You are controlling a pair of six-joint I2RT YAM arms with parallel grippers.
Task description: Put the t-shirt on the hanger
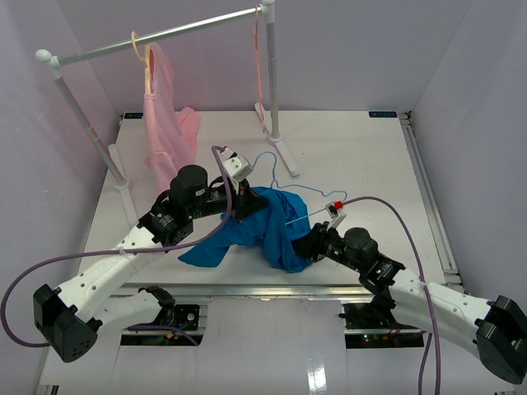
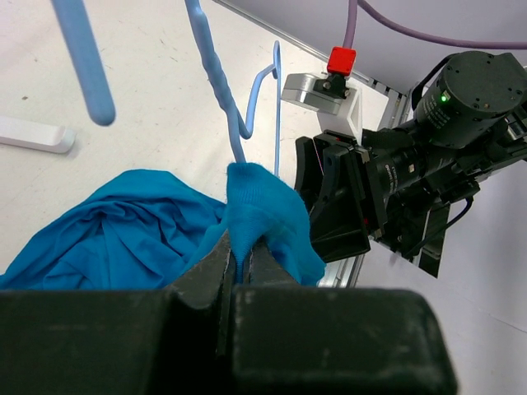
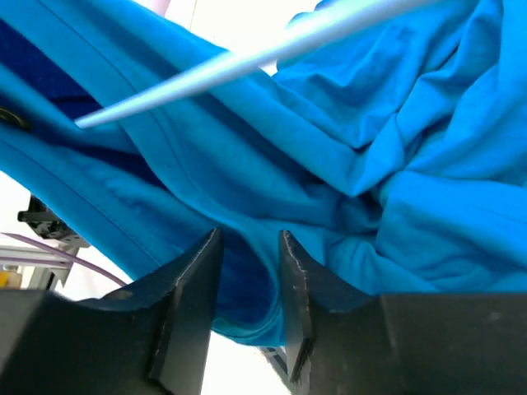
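Note:
The bright blue t-shirt (image 1: 276, 226) lies crumpled at the table's middle front. My left gripper (image 1: 244, 197) is shut on a pinched fold of it, as the left wrist view (image 2: 240, 255) shows, with cloth (image 2: 123, 222) hanging to the left. The thin light-blue hanger (image 1: 306, 191) lies partly under the shirt, its hook (image 1: 265, 156) toward the back; its wire shows in the left wrist view (image 2: 216, 74) and the right wrist view (image 3: 247, 53). My right gripper (image 1: 307, 244) is open at the shirt's right edge, with a loose fold of shirt (image 3: 395, 164) between its jaws (image 3: 247, 247).
A clothes rail (image 1: 165, 34) spans the back on white posts, with a foot (image 1: 284, 156) close behind the hanger. A pale pink garment (image 1: 165, 115) hangs on a cream-yellow hanger (image 1: 146, 62) at left. A thin pink hanger (image 1: 260, 58) hangs at right.

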